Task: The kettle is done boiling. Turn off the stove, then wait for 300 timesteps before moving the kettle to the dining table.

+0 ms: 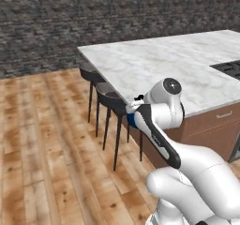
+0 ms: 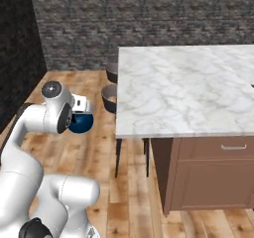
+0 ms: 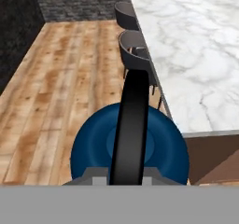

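So the blue kettle (image 3: 100, 146) is up in the air right now, carried over the wood floor (image 1: 42, 139) just off the corner of the dining table (image 2: 183, 93), not touching it. The hand view is the one that tells the story: the black arched handle (image 3: 133, 125) runs straight up the middle of the picture from the bottom, with the pincer (image 3: 122, 177) clamped shut on it and the round blue body hanging below.

From the right base view you just get a slice of blue peeking out beside the arm's wrist, level with the near left corner of the marble surface and clearly apart from it. The left base view hides most of it behind the arm, only a tiny blue sliver shows there.

2 dark bar stools (image 2: 110, 97) sit tucked along the table's left edge. The left base view also catches a bit of black stove grate (image 1: 229, 68) set into the slab at the far right edge.
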Motion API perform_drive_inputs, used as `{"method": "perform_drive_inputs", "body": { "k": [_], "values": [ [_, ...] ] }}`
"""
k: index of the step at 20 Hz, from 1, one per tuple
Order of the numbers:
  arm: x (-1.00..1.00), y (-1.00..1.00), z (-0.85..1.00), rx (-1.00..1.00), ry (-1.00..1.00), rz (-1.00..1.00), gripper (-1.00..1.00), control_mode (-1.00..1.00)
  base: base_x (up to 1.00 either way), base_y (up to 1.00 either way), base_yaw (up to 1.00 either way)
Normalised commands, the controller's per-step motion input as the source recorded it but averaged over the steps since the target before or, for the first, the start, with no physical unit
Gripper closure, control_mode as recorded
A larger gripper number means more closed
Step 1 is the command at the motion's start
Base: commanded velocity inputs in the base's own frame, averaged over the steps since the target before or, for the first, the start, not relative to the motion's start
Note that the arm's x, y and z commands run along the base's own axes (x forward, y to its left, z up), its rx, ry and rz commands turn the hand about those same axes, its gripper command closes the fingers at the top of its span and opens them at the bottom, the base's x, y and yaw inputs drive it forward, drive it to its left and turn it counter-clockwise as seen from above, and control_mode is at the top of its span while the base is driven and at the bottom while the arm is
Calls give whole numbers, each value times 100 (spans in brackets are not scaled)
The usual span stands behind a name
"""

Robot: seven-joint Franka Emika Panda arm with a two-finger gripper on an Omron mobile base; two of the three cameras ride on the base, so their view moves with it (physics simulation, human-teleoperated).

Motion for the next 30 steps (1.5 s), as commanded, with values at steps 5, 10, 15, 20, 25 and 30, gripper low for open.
{"method": "perform_drive_inputs", "body": {
  "k": [5,10,15,20,25,30],
  "values": [
    [0,0,0,0,0,0,100,100,41,46,-17],
    [0,0,0,0,0,0,100,100,51,16,-20],
    [0,0,0,0,0,0,100,100,46,12,-22],
    [0,0,0,0,0,0,100,100,47,18,-20],
    [0,0,0,0,0,0,100,100,42,9,-20],
    [0,0,0,0,0,0,100,100,37,4,-19]
  ]
}}
